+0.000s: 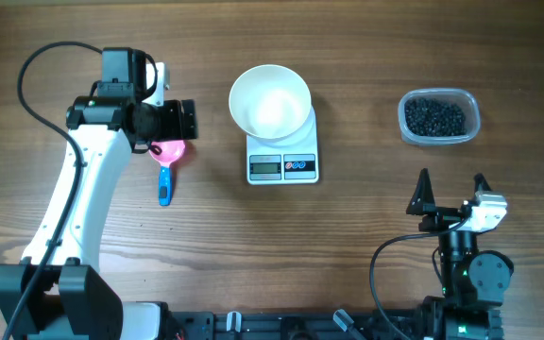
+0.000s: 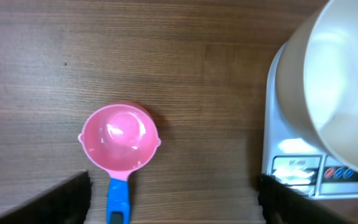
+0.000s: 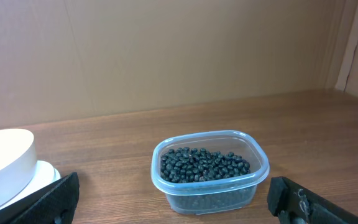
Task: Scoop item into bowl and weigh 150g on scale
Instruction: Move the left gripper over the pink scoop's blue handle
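The white bowl (image 1: 270, 99) stands empty on the white scale (image 1: 283, 167) at the table's middle. Black beans (image 1: 433, 116) fill a clear tub (image 1: 439, 140) at the right. A pink scoop (image 1: 168, 153) with a blue handle (image 1: 164, 184) lies left of the scale. My left gripper (image 1: 166, 132) hangs over the scoop. In the left wrist view it (image 2: 176, 202) is open, and the handle (image 2: 118, 199) lies between its fingers, nearer the left one and touching neither. My right gripper (image 1: 451, 194) stands open, short of the tub (image 3: 210, 193) of beans (image 3: 204, 165).
The scale (image 2: 303, 180) and bowl (image 2: 340, 81) stand just right of the left gripper's right finger (image 2: 284, 199). In the right wrist view the bowl (image 3: 5, 155) sits far left. A brown wall stands behind the table.
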